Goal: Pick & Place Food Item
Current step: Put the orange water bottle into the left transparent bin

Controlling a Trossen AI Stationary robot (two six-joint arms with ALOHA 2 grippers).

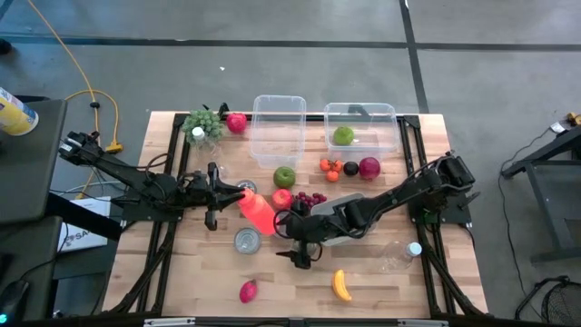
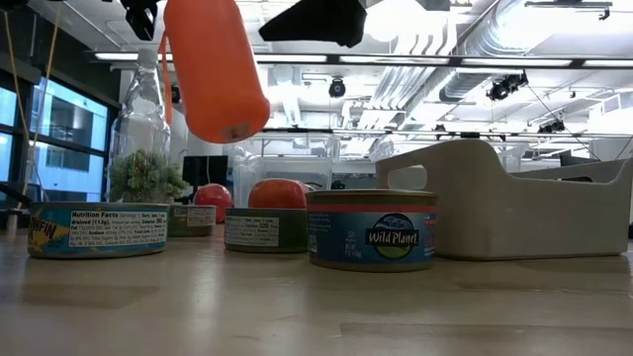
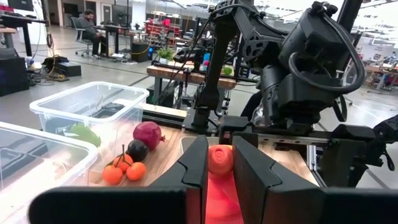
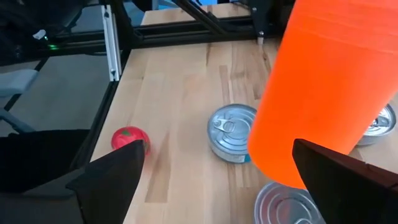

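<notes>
The left tool (image 1: pixel 243 193) is clamped on the orange bottle (image 1: pixel 258 211), lifted off the table (image 1: pixel 182 282). The right tool (image 1: pixel 292 238), fingers spread wide, sits just beside the bottle's free end.

Grey floor (image 1: pixel 300 23), ceiling pipes (image 2: pixel 465 40), blue windows (image 2: pixel 69 138)

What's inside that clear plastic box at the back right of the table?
The clear box holds one green apple; the left wrist view shows it through the wall. A dark shape shows at the back rim. Nothing else is visible inside.
</notes>
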